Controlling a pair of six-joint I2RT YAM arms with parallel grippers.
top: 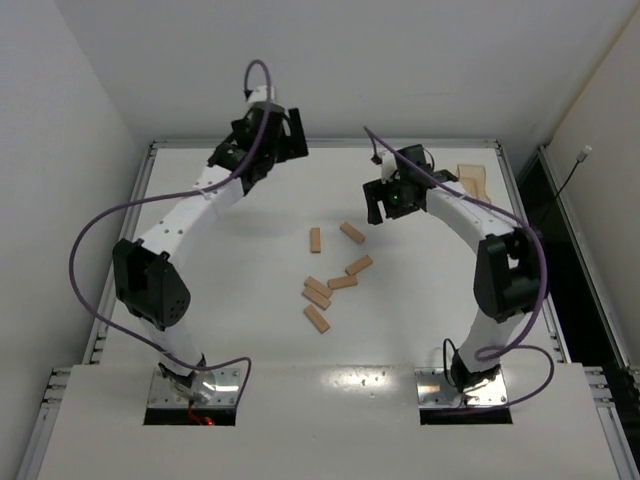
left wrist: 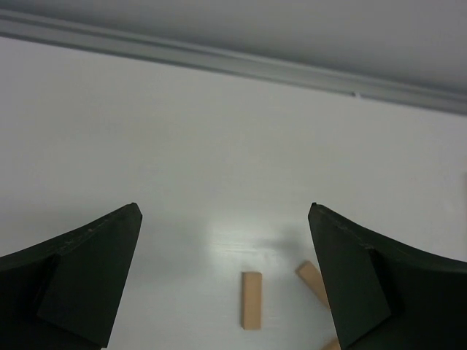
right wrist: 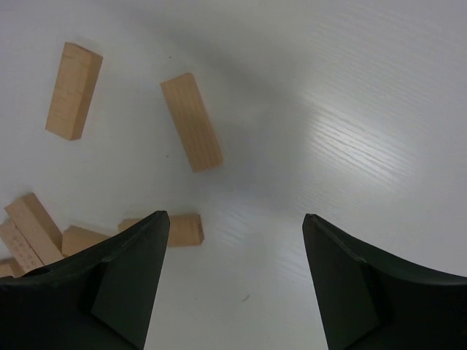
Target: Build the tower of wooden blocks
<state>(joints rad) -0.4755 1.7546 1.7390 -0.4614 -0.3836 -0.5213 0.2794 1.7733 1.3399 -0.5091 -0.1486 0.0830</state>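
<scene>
Several tan wood blocks lie loose and flat on the white table, around its middle. No tower is in view. My left gripper hangs open over the far left of the table, well back from the blocks. In the left wrist view the left gripper holds nothing; one block lies below the gap and another is partly behind the right finger. My right gripper is open just right of the blocks. In its own view the right gripper is empty, with blocks ahead and to the left.
A translucent orange tray sits at the far right corner of the table. A raised rail runs along the table's far edge, and white walls stand close behind and on both sides.
</scene>
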